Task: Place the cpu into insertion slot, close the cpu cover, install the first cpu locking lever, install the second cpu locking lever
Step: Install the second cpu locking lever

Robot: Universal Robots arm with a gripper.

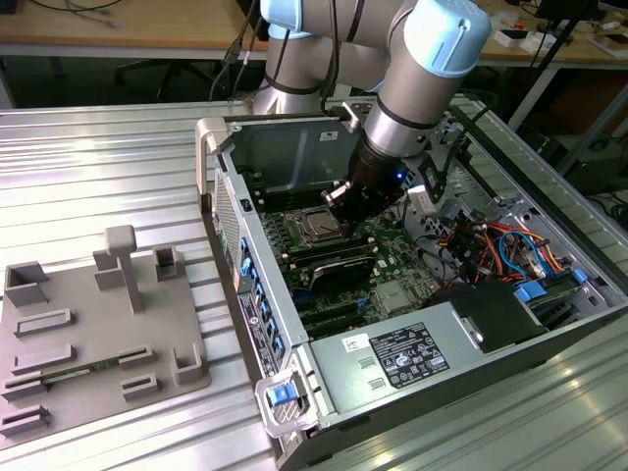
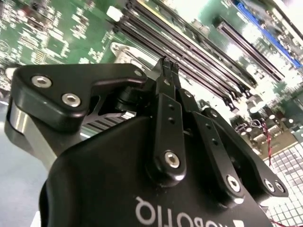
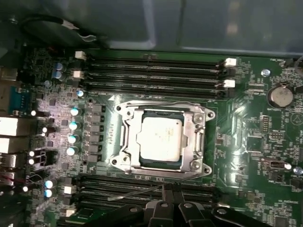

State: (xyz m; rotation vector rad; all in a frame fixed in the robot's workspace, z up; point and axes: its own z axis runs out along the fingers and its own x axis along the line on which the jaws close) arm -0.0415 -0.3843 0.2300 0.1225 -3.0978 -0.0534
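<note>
One arm is all I am working with, and it is reaching down into the open computer case (image 1: 294,196) lying on the ribbed metal bench (image 1: 108,177). My gripper (image 3: 169,188) is hanging just above the green motherboard (image 3: 246,142), its two fingertips (image 2: 166,66) pressed together with nothing between them.

I am seeing the cpu (image 3: 161,138) sitting flat in the insertion slot (image 3: 133,138), its pale metal face looking up through the window of the cpu cover (image 3: 198,137). The cover is lying down flat over the socket, framing the chip on all sides. My fingertips are standing just off one side of that frame, over the first of the long black memory slots (image 3: 142,187) that run alongside it, apart from the chip itself. A thin metal rod, which I am taking for a locking lever (image 3: 135,194), is angling across those memory slots right beside my fingertips; I cannot tell whether I am touching it.

In the exterior view my gripper (image 1: 339,201) is hovering beside the socket (image 1: 316,227), on the side away from the case's far wall. A grey fixture tray (image 1: 98,334) is lying on the bench outside the case, well apart, toward the exterior view's left.
</note>
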